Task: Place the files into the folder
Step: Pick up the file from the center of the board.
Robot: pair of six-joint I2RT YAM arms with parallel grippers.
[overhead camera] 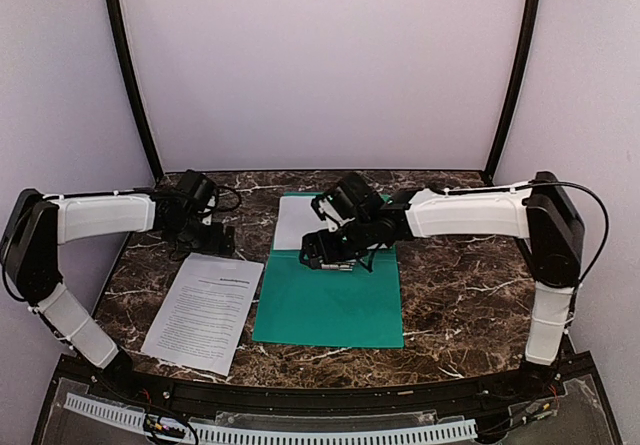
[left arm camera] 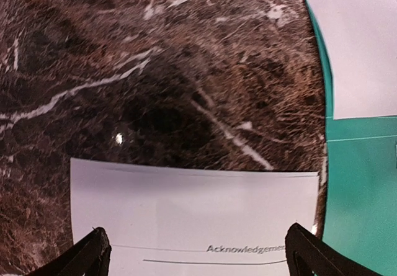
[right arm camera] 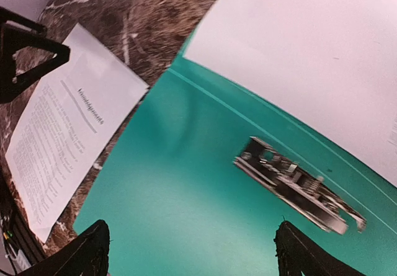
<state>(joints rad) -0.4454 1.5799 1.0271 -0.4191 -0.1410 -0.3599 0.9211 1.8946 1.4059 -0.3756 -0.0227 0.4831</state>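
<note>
The teal-green folder [overhead camera: 330, 310] lies open in the middle of the table. A white sheet [overhead camera: 298, 221] covers its far half, and its metal clip [right arm camera: 298, 183] shows in the right wrist view. A printed sheet [overhead camera: 205, 310] lies on the table left of the folder, and a second edge shows just under its top edge [left arm camera: 192, 195]. My left gripper [overhead camera: 208, 237] is open and empty, low over that sheet's top edge [left arm camera: 196, 234]. My right gripper [overhead camera: 320, 252] is open and empty above the folder's green inner face [right arm camera: 192, 226], beside the clip.
The table is dark brown marble [overhead camera: 460, 285]. Pale walls close the back and both sides. A black rail and a white slotted strip [overhead camera: 300, 430] run along the near edge.
</note>
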